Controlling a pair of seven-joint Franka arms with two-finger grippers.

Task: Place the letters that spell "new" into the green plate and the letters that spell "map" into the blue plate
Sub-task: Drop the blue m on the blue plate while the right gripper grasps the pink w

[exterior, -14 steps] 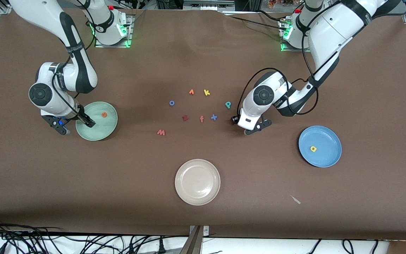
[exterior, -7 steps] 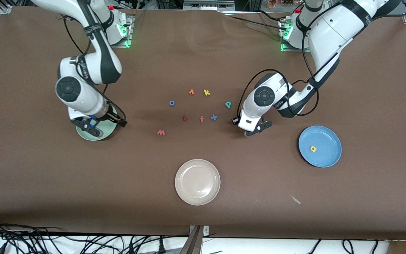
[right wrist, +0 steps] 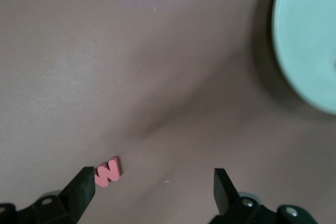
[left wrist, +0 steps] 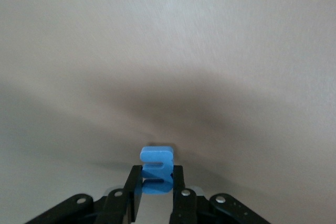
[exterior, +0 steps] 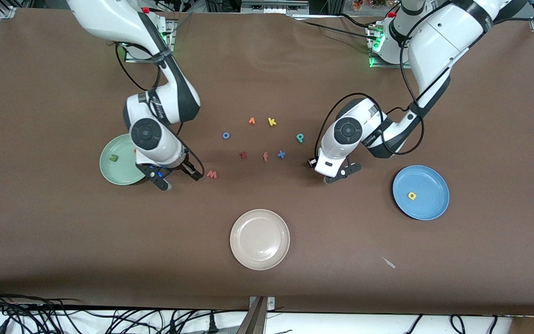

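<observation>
- Left end effector [left wrist: 156, 195] is clamped on the blue m [left wrist: 156, 169], pinched between its fingers [left wrist: 135, 195], low over the tabletop [exterior: 387, 69] between the teal p [exterior: 300, 138] and the blue plate [exterior: 429, 204].
- Right end effector [exterior: 177, 178] hovers with its jaws spread wide and nothing between them, between the green plate [exterior: 109, 171] and the pinkish-red w [exterior: 212, 174]; in the right wrist view the w [right wrist: 107, 170] sits just beside one fingertip.
- Green n [exterior: 114, 157] lies in the green plate; an orange speck at the arm's edge there may be the e, mostly hidden.
- Yellow a [exterior: 412, 195] lies in the blue plate.
- Beige plate [exterior: 244, 250] sits nearer the front camera than the blue plate, with nothing in it.
</observation>
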